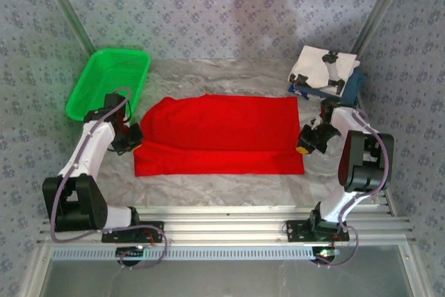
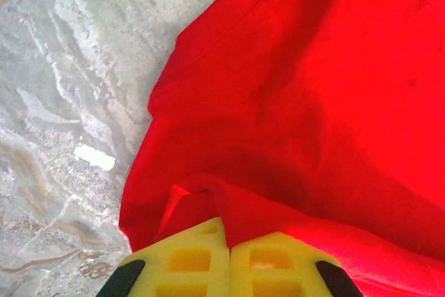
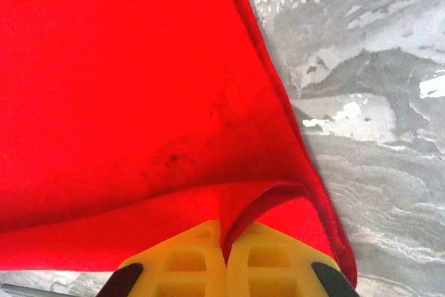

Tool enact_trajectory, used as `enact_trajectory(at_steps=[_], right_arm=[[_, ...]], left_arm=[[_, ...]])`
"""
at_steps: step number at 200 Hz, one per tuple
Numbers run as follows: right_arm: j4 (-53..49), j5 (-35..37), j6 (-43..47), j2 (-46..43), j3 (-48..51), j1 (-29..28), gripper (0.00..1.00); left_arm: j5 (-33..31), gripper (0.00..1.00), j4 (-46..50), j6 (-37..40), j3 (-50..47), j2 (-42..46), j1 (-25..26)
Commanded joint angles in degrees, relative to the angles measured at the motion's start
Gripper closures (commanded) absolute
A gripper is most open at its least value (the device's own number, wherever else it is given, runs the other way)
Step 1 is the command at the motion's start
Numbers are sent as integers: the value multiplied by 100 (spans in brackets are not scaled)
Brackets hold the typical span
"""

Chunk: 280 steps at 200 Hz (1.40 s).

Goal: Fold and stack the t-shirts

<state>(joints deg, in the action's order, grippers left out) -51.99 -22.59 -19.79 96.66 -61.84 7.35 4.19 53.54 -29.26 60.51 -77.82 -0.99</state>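
Looking down from the overhead camera, the red t-shirt (image 1: 219, 133) lies spread across the middle of the table, its far half doubled up into a thicker band and a single flat layer showing along the near edge. The left gripper (image 1: 133, 137) sits at the shirt's left edge and the right gripper (image 1: 306, 140) at its right edge, each touching the cloth. At the far right corner a folded white t-shirt (image 1: 321, 66) rests on top of a folded dark blue t-shirt (image 1: 352, 87), well apart from the red one. A green basket (image 1: 90, 85) stands at the far left, flat on the table by the wall. A crinkled grey sheet (image 1: 222, 186) covers the table.

From the left wrist camera, the left gripper (image 2: 228, 259) has its two yellow pads (image 2: 191, 259) pressed together, with a raised fold of the red t-shirt (image 2: 313, 102) pinched between them. The grey sheet (image 2: 62, 102) shows to the left of the cloth.

From the right wrist camera, the right gripper (image 3: 226, 259) is likewise clamped tight, its yellow pads (image 3: 268, 259) pinching a curled lip of the red t-shirt (image 3: 125, 88) near the shirt's corner. The grey sheet (image 3: 375, 137) lies bare to the right of the hem.
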Motion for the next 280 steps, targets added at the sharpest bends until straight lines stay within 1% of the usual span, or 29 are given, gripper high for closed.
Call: enact_trajectory(at_steps=[1,22,51,66,76,81,85,94,99,114,122,133,141,147,156,179,199,215,235,267,280], right_arm=[[4,166,128,174,-170,-51,100],[31,200,133,286,-238,-76,100],[49,246,139,479,-423,-89,98],[61,238,134,560,-538,-94,93],[51,237,148,615,-594,-100,86],[37,222,158,630,-600,-101,80],[19,213,161,634,-798,-93,76],[-11,156,199,601,-894,-91,74],[-16,150,228,537,-920,-89,70],[-106,104,269,236,-917,-83,58],[-242,77,296,22,-896,-60,54],[-416,57,297,-374,-792,-42,48],[-526,16,263,-714,-699,-33,43],[-609,-33,246,-964,-414,-36,39],[-776,-117,196,-1312,-215,-24,36],[-966,-389,27,-2033,436,-13,34],[-801,-574,-200,-2408,1100,-15,35],[-611,-652,-354,-2434,1453,18,37],[-283,-567,-422,-2361,1650,34,39],[148,-514,-420,-1905,1865,47,45],[341,-498,-450,-1757,1888,40,47]], left_arm=[[-134,100,-144,213,256,-204,97],[-159,100,-221,286,437,-467,231],[-158,100,-310,289,668,-819,308],[-37,98,-450,289,757,-915,342],[76,88,-526,264,825,-944,350],[146,78,-545,245,860,-953,357],[204,71,-534,225,901,-943,356],[280,59,-444,172,998,-885,371],[309,52,-387,143,1025,-820,377],[343,39,-144,41,1071,-480,368],[394,32,43,-19,1068,-255,366],[495,28,329,-130,994,75,351],[575,28,543,-243,863,320,338],[636,28,694,-329,725,501,299],[720,28,869,-468,465,793,215],[986,29,1003,-778,-338,1532,-95],[1222,34,800,-904,-957,1722,-307],[1227,36,585,-995,-1194,1597,-336],[1167,42,281,-1016,-1404,1388,-410],[876,50,-159,-1020,-1663,938,-441],[833,51,-311,-1045,-1762,845,-444]])
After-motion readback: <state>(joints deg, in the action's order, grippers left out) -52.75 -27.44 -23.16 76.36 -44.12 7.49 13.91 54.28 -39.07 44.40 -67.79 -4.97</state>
